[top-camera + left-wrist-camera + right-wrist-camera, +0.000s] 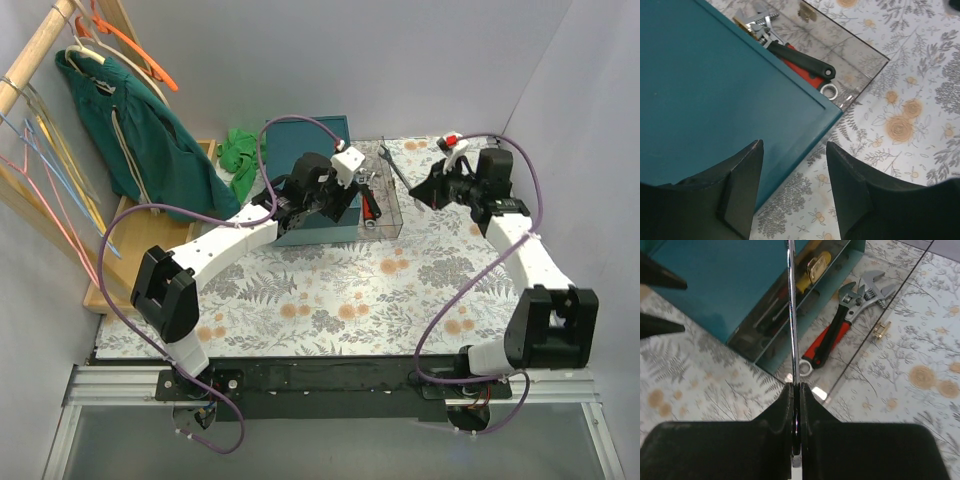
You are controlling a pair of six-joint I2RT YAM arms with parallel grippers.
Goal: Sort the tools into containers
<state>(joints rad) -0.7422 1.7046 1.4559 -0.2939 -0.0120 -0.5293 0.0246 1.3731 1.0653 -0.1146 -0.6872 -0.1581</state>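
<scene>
Pinching the silver spanner (pixel 791 315) partway along its handle, my right gripper (pixel 796 390) is clamped tight on its thin edge, and the rest sticks straight out to twelve o'clock over the clear box (pixel 888 310). That is a poor hold, I judge: so much length past my fingertips could let it swivel or slide out before I mean it to. The red-handled wrench (pixel 832 337) lies in the box already, at one o'clock from my fingertips, so a spanner let go from height may clatter on it and hop over the thin wall onto the table (pixel 330 290). The far tip runs out of the wrist view, and I cannot tell how close it comes to the teal box (pixel 715 275) at ten o'clock; a careless tilt might knock it. My left gripper (pixel 795 147) hangs wide apart and empty above that teal box's corner, at nine o'clock from the clear box, near enough that a sideways sweep could bump it.
</scene>
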